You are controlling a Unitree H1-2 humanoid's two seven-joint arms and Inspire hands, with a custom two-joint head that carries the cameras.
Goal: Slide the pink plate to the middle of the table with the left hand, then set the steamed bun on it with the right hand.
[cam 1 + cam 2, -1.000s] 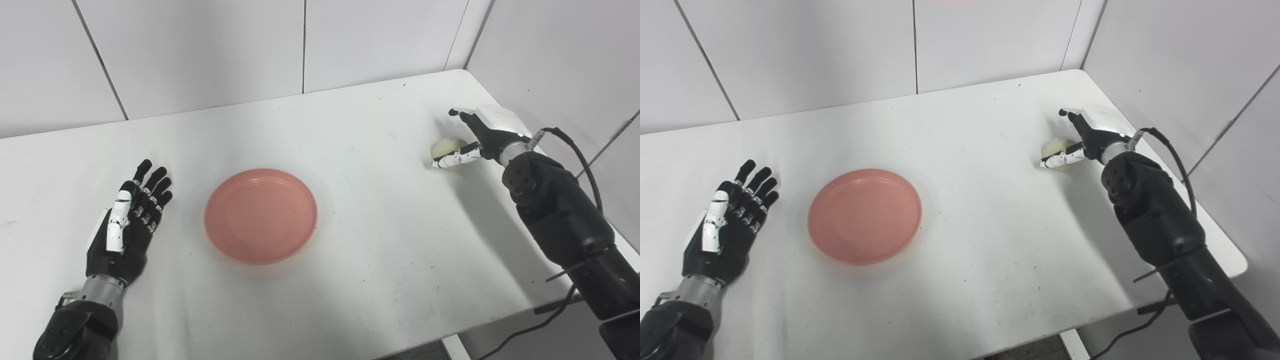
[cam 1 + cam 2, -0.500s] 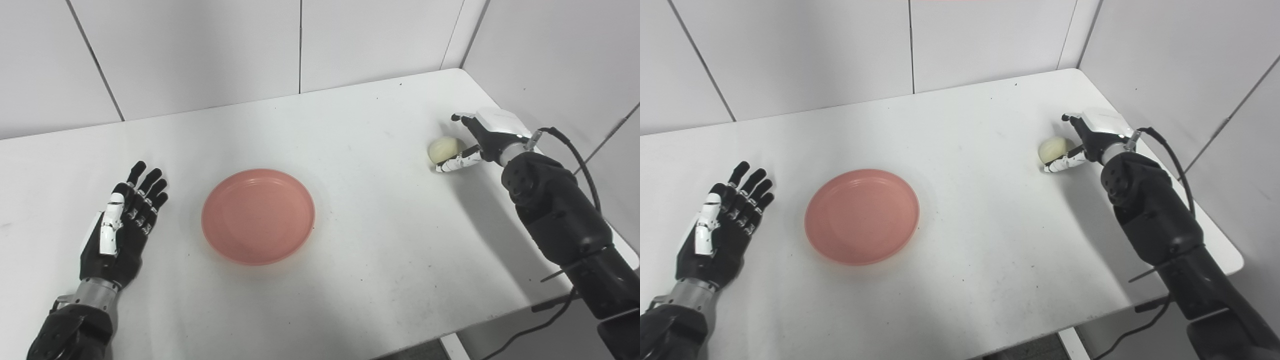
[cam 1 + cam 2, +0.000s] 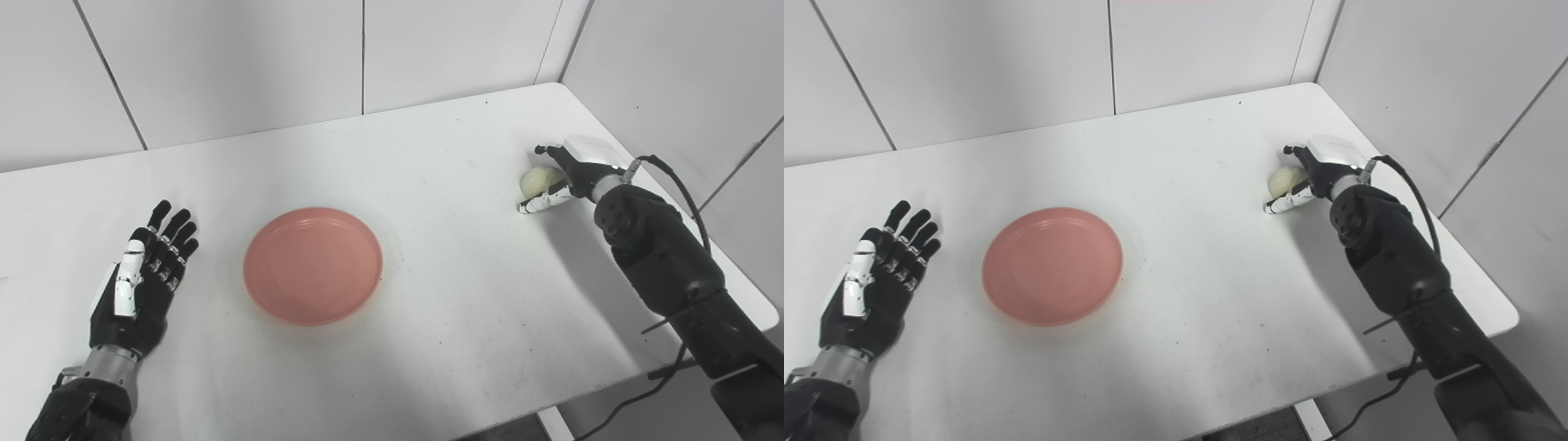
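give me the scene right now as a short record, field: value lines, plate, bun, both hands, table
plate: pink plate, empty, flat on the table, left of centre
bun: steamed bun, pale, near the table's right edge, far from the plate
left hand: left hand, open, fingers spread, beside the plate with a gap, not touching it
right hand: right hand, curled around the bun from its right side, thumb in front; firm grasp cannot be told
table: white table, a few small dark specks
task stage: bun not yet on the plate
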